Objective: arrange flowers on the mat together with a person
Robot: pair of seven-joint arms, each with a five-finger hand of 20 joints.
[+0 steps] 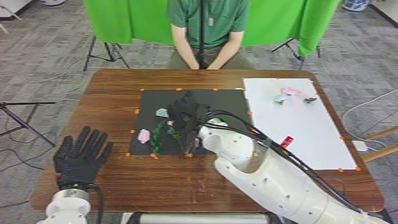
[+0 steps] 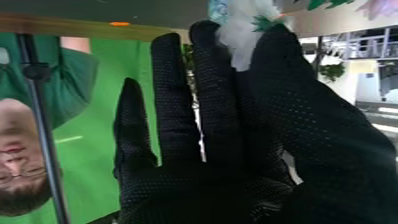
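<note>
The right hand (image 2: 311,107) has its thumb and fingertips closed lightly on a white flower (image 2: 238,44) over the dark mat (image 1: 218,95); it should be light, soft and easily crushed, best pinched near its base, its long axis lying roughly along the fingers, tapering palmward

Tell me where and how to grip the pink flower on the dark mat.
Pinch the pink flower across its bloom, coming from above on the left. It looks longer front to back than side to side, so its narrow width should suit thumb and fingers. The green sprig lies close on its right, while the left edge of the mat is right beside it.
</note>
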